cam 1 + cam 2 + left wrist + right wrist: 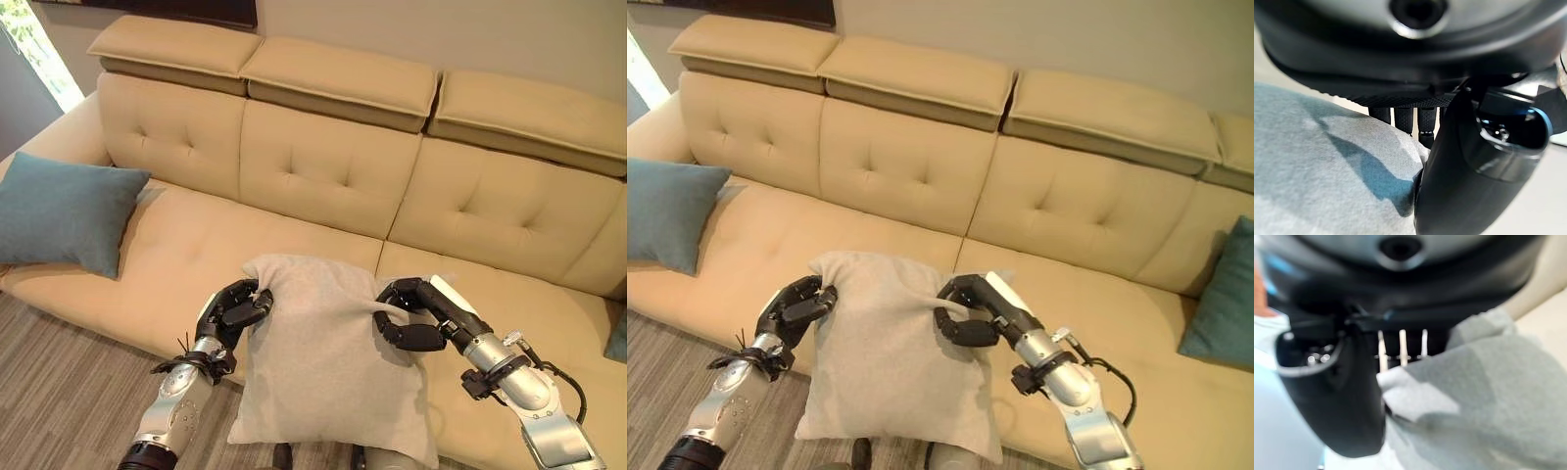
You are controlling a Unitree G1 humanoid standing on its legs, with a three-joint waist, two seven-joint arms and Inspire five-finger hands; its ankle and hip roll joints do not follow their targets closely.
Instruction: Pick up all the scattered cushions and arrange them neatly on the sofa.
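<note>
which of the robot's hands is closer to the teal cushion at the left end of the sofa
Left. The left hand grips the grey cushion at its upper corner, on the side facing the teal cushion; the right hand grips the far corner.

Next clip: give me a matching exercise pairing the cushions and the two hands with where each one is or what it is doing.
Things:
1. grey cushion
2. teal cushion
3. left hand
4. right hand

States:
A. leans at the left end of the sofa
B. grips the grey cushion's upper right corner
C. held up between both hands
D. grips the grey cushion's upper left corner

Pairs: 1-C, 2-A, 3-D, 4-B
</note>
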